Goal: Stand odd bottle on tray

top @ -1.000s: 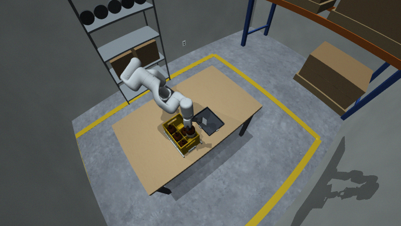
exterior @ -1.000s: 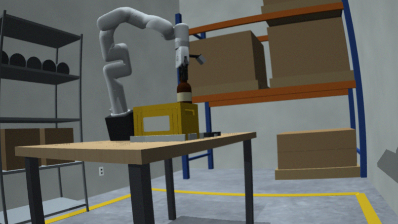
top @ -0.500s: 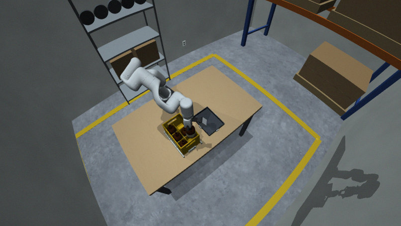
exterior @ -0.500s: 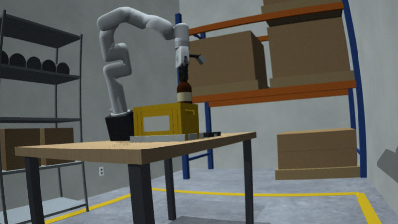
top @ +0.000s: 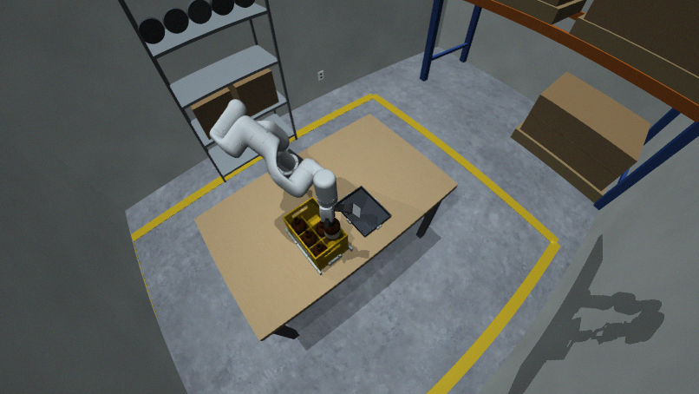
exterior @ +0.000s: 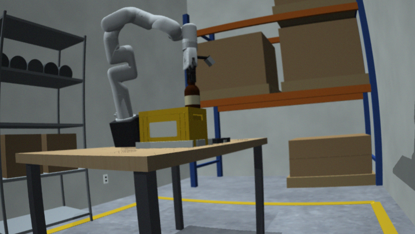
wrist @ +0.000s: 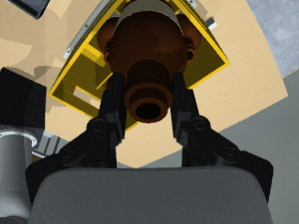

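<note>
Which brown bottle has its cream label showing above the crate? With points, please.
The bottle [top: 332,228] [exterior: 191,94] [wrist: 149,44] pinched in the end effector [top: 329,220] [exterior: 191,80] [wrist: 148,87]; the others sit lower, in the crate [top: 334,256] [exterior: 162,112] [wrist: 219,69].

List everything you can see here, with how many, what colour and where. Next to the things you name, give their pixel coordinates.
Held bottle [top: 332,228] [exterior: 192,91] [wrist: 149,44]: one, brown, pale label, above the crate
Other bottles [top: 308,238] [wrist: 191,36]: four, brown, in the crate
Crate [top: 337,252] [exterior: 195,130] [wrist: 209,64]: one, yellow, on the table
Tray [top: 371,210] [exterior: 222,140] [wrist: 30,6]: one, black, beside the crate
Table [top: 244,273] [exterior: 87,161] [wrist: 259,64]: one, tan, dark legs
Shelf [top: 281,73] [exterior: 85,101]: one, grey, by the wall; two brown boxes, five black round things
Rack [top: 430,43] [exterior: 374,116]: one, blue and orange, with several brown boxes
Outlet [top: 321,75] [exterior: 105,178]: one, white, wall
Floor line: yellow, around the table
Arm [top: 258,141] [exterior: 139,17]: one, white, black base
Tool [top: 329,220] [exterior: 191,80] [wrist: 148,87]: one, black fingers, on the held bottle's neck
</note>
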{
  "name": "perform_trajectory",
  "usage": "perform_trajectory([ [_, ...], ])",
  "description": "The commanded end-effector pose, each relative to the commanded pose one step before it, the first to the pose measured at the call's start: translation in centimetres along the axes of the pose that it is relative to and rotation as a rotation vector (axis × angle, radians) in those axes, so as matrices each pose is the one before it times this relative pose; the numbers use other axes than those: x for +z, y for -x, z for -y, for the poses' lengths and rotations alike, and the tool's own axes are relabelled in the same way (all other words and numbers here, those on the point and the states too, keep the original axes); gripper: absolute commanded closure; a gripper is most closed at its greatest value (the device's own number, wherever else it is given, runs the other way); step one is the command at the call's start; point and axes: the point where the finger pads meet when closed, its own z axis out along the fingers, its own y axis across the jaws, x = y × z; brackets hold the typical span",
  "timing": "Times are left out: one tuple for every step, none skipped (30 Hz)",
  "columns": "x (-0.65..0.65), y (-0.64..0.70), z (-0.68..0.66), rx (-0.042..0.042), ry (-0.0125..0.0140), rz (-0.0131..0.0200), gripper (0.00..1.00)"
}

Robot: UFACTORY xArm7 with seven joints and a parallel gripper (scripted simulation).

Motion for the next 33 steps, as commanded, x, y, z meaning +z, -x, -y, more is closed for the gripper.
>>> perform_trajectory([
  [-0.522,-0.104,-0.056,-0.00031,0.00299,-0.00299,1.00],
  [-0.119,0.000,0.001,0.00000,-0.00001,0.00000,1.00],
  [-0.118,0.000,0.000,0.00000,0.00001,0.00000,1.00],
  [-0.116,0.000,0.000,0.00000,0.00000,0.00000,1.00],
  [-0.112,0.000,0.001,0.00000,0.00000,0.00000,1.00],
  [-0.106,0.000,0.001,0.00000,0.00000,0.00000,1.00],
  [-0.098,0.000,0.000,0.00000,0.00000,0.00000,1.00],
  [-0.089,0.000,0.000,0.00000,0.00000,0.00000,1.00],
  [-0.078,0.000,0.000,0.00000,0.00000,0.00000,1.00],
  [-0.067,0.000,0.000,0.00000,0.00000,0.00000,1.00],
  [-0.055,0.000,0.000,0.00000,0.00000,0.00000,1.00],
  [-0.043,0.000,0.000,0.00000,0.00000,0.00000,1.00],
  [-0.031,0.000,0.000,0.00000,0.00000,0.00000,1.00],
  [0.000,0.000,0.000,0.00000,0.00000,0.00000,1.00],
  [0.000,0.000,0.000,0.00000,0.00000,0.00000,1.00],
  [-0.020,0.000,0.000,0.00000,0.00000,0.00000,1.00],
  [-0.011,0.000,0.000,0.00000,0.00000,0.00000,1.00],
  [-0.004,0.000,0.000,0.00000,0.00000,0.00000,1.00],
  [-0.001,0.000,0.000,0.00000,0.00000,0.00000,1.00],
  [0.000,0.000,0.000,0.00000,0.00000,0.00000,1.00],
  [0.000,0.000,0.000,0.00000,0.00000,0.00000,1.00],
  [0.000,0.000,0.000,0.00000,0.00000,0.00000,1.00],
  [0.000,0.000,0.000,0.00000,0.00000,0.00000,1.00],
  [0.000,0.000,0.000,0.00000,0.00000,0.00000,1.00],
  [0.000,0.000,0.000,0.00000,0.00000,0.00000,1.00],
  [0.000,0.000,0.000,0.00000,0.00000,0.00000,1.00],
  [0.000,0.000,0.000,0.00000,0.00000,0.00000,1.00],
  [0.000,0.000,0.000,0.00000,0.00000,0.00000,1.00],
  [0.000,0.000,0.000,0.00000,0.00000,0.00000,1.00],
  [0.000,0.000,0.000,0.00000,0.00000,0.00000,1.00],
  [0.000,0.000,0.000,0.00000,0.00000,0.00000,1.00],
  [0.000,0.000,0.000,0.00000,0.00000,0.00000,1.00],
  [0.000,0.000,0.001,0.00000,0.00000,0.00000,1.00],
])
